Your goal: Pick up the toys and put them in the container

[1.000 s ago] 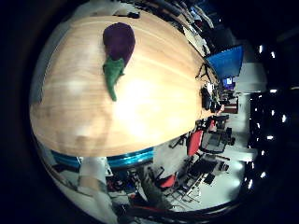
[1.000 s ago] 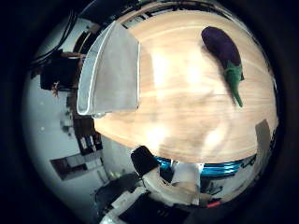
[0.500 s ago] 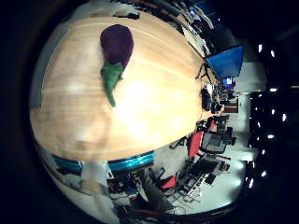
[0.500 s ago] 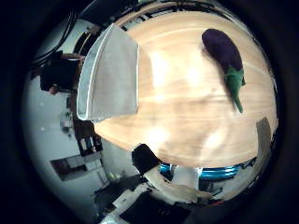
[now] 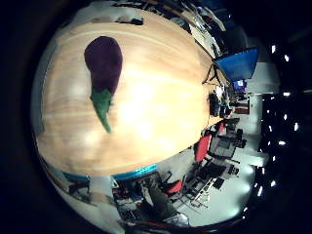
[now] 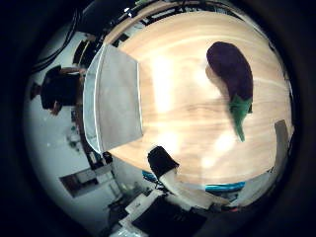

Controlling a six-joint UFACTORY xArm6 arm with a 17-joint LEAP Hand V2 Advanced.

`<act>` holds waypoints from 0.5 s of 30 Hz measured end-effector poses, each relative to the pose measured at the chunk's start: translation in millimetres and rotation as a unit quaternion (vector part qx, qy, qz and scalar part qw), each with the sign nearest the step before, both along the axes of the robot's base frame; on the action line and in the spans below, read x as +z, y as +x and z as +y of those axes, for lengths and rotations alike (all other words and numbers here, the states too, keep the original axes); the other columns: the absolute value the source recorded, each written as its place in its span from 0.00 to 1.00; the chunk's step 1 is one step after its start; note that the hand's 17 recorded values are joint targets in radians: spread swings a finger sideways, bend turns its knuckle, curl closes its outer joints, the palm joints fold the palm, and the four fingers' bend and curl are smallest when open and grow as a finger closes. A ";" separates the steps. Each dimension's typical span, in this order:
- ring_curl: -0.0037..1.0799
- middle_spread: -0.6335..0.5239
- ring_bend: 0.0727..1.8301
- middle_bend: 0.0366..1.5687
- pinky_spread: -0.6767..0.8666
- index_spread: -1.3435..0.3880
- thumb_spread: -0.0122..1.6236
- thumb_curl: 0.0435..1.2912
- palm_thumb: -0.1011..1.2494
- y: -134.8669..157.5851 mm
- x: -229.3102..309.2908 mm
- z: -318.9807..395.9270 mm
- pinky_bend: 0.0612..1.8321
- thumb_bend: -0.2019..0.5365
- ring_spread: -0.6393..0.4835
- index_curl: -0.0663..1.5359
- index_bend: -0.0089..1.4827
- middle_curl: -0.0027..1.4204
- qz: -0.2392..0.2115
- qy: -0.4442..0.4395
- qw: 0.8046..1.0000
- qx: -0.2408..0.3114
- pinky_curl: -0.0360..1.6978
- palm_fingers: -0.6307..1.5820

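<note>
Eggplant toy (image 6: 231,74) on wooden table (image 6: 182,123), apart from container (image 6: 116,101); hand state unclear, no legible writing

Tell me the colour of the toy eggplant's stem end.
Green, on the purple eggplant; the little finger side palm view shows it best.

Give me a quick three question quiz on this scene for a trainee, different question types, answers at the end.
1. True or false: the eggplant toy already lies inside the grey container.
2. Multiple choice: what does the eggplant toy lie on? A) the floor B) the wooden table C) a chair
3. Fill in: the toy's body is purple and its stem end is ____.

Key: 1 false; 2 B; 3 green
</note>
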State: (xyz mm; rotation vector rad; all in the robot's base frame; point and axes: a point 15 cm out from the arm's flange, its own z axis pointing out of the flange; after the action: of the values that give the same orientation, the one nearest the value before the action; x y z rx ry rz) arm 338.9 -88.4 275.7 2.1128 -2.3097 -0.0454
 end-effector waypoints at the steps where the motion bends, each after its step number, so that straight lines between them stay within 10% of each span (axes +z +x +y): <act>1: 0.23 0.43 0.20 0.09 0.73 0.50 0.57 0.21 0.24 4.4 -4.9 -4.1 0.36 0.25 0.55 0.21 0.10 0.22 0.008 0.002 1.000 -0.004 0.16 0.38; 15: 0.25 0.48 0.26 0.10 0.73 0.52 0.58 0.21 0.33 70.7 -57.6 -37.8 0.54 0.24 0.61 0.18 0.09 0.22 0.072 0.035 0.995 -0.061 0.21 0.35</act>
State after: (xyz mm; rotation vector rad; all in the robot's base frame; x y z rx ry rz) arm 409.6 -126.3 218.1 1.9225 -2.3814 -0.2732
